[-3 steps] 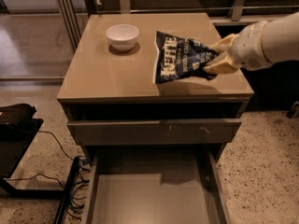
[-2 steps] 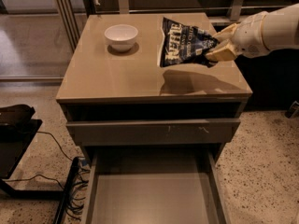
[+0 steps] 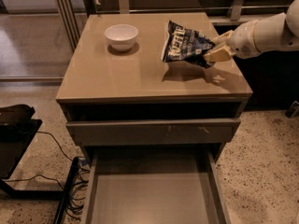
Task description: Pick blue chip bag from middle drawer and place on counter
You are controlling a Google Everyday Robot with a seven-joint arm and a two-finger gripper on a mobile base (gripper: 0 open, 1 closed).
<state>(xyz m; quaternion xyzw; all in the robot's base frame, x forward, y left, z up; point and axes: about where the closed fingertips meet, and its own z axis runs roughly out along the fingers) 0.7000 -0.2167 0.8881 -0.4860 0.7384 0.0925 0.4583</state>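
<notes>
**Checker:** Where is the gripper sitting?

**Operator:** I am seeing the gripper (image 3: pixel 212 49) hanging over the right side of the worktop (image 3: pixel 117 76). The white arm (image 3: pixel 266 31) is reaching in from the right edge of the view.

**Checker:** Fingers?

**Operator:** The fingers (image 3: pixel 219 54) are clamping the right edge of the blue chip bag (image 3: pixel 184 45). The bag is tilting with its white lettering facing me. It is casting a shadow on the worktop just below. I cannot tell whether its lower corner is touching the surface.

**Checker:** Anything else up there?

**Operator:** A white bowl (image 3: pixel 121 35) is standing upright on the far left part of the worktop, well apart from the bag.

**Checker:** Drawers?

**Operator:** The middle drawer (image 3: pixel 152 202) is standing pulled out toward the near side, its flat floor showing. Above it, the drawer with the scratched front (image 3: pixel 152 130) is sitting just under the worktop, with a dark gap showing between them. Black cables (image 3: pixel 70 192) are lying on the speckled floor (image 3: pixel 266 171) left of the cabinet.
</notes>
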